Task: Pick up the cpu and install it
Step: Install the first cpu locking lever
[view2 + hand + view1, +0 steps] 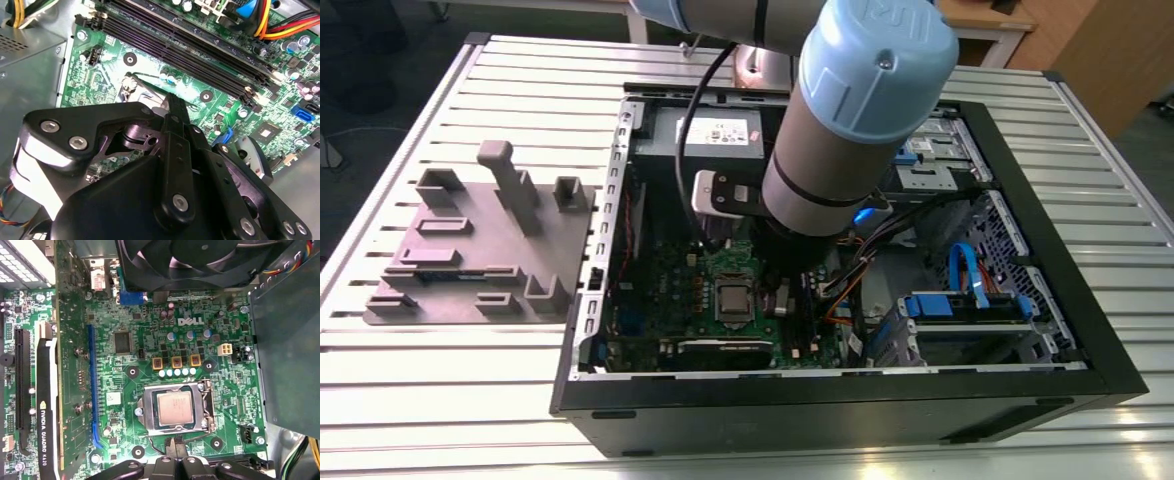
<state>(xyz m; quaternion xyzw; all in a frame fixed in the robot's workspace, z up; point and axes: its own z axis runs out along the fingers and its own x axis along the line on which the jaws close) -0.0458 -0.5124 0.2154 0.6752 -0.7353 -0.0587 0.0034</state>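
**CPU already sitting in the socket?**

Slatted metal bench (480,420), and most of it is taken up by an open PC case (1067,330) lying on its side, with a grey parts holder (467,250) near the bench's edge on the exterior view's left. The arm (854,110) reaches down into the case over the green motherboard (150,315). In the first wrist view the cpu (173,409) lies flat inside the socket frame (207,405), so seating looks done to me; can't tell if the frame's latched. The claw (175,452) is just beside that socket. It's fully shut, and nothing seems held.
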